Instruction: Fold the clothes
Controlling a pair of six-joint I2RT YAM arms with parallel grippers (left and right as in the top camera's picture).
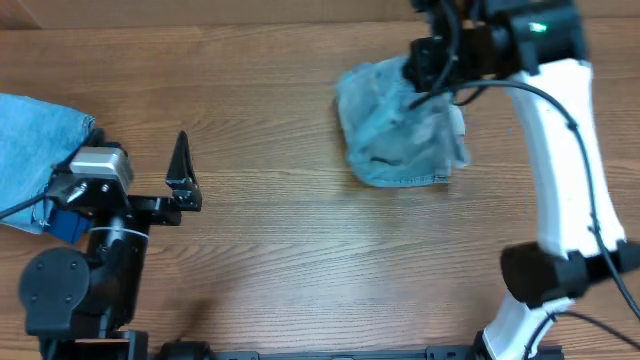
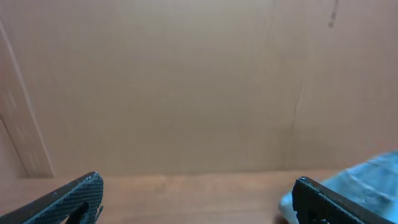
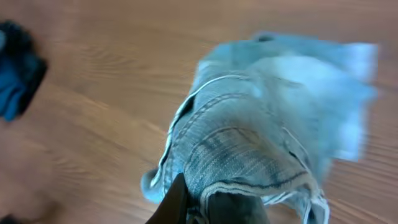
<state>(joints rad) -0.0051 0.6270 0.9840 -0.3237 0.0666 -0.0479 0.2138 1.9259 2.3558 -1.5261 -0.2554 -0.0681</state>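
The pale light-blue denim shorts (image 1: 400,125) hang bunched from my right gripper above the wooden table at the back right. My right gripper (image 1: 432,68) is at the shorts' far upper edge. In the right wrist view it (image 3: 211,205) is shut on a stitched hem of the shorts (image 3: 261,130), with fabric draped over the fingers. My left gripper (image 1: 148,160) is open and empty at the left of the table, well away from the shorts. In the left wrist view its fingers (image 2: 198,186) are spread wide, and a corner of the shorts (image 2: 373,180) shows at the right.
A darker blue folded denim garment (image 1: 30,150) lies at the table's left edge beside the left arm and also shows in the right wrist view (image 3: 15,68). A brown board wall (image 2: 186,81) stands behind the table. The right arm's white link (image 1: 565,160) runs down the right side.
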